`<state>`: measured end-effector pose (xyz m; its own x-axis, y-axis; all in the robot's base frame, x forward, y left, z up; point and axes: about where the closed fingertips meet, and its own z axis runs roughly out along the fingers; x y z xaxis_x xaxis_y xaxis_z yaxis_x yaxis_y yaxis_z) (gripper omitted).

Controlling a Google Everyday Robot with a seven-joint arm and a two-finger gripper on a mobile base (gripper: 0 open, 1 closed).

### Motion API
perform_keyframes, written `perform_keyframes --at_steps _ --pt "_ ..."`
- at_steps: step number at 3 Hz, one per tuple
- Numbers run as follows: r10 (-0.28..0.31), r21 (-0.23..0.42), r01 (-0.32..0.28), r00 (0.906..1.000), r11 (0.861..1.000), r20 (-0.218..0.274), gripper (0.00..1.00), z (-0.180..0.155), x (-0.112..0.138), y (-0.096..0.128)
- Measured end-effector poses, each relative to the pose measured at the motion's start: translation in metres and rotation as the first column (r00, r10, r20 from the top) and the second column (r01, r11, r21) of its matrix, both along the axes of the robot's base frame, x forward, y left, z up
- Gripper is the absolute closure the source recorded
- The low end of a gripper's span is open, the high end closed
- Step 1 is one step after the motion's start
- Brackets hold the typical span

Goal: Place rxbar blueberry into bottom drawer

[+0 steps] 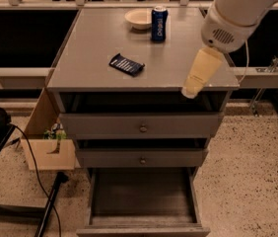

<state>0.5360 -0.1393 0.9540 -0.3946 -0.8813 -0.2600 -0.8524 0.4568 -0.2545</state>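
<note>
The rxbar blueberry (126, 64), a flat dark navy bar with pale lines, lies on the grey cabinet top (89, 58), left of centre. The bottom drawer (141, 196) is pulled out and shows a bare grey tray. My gripper (194, 83) hangs from the white arm (237, 14) over the cabinet top's front right edge, well to the right of the bar and apart from it. It holds nothing that I can see.
An upright blue soda can (159, 23) and a pale bowl (139, 19) stand at the back of the top. Two upper drawers with round knobs (142, 129) are partly open. A cardboard box (48, 147) and black cables (35, 181) lie on the floor at the left.
</note>
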Motion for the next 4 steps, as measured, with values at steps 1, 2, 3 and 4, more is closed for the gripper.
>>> perform_keyframes --at_steps 1,2,3,4 --pt "-0.125 0.03 0.125 0.9921 0.992 -0.011 0.0 -0.014 0.028 0.026" --pt "-0.182 0.051 0.183 0.9831 0.982 -0.02 0.0 -0.013 0.027 0.027" --pt "-0.179 0.1 0.181 0.9834 0.978 -0.032 0.0 -0.02 0.033 0.024" --pt "-0.156 0.195 0.156 0.9876 0.968 -0.018 0.0 -0.027 0.046 0.031"
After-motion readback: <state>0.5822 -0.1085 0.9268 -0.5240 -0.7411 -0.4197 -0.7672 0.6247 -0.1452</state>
